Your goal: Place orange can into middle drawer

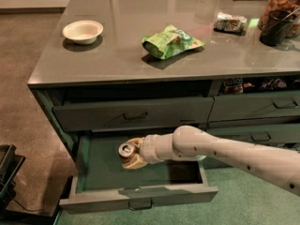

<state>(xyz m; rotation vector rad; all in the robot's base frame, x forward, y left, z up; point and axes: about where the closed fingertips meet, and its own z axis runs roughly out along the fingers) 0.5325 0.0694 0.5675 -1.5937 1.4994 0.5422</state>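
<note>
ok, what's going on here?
The robot's arm reaches into the open drawer, with the tool closed on the can. The can sits inside the drawer's outline, near the back left, silver top facing the camera. Whether it touches the drawer floor can't be told, and it is not released yet. On the counter above lie a green bag and a bowl.
</note>
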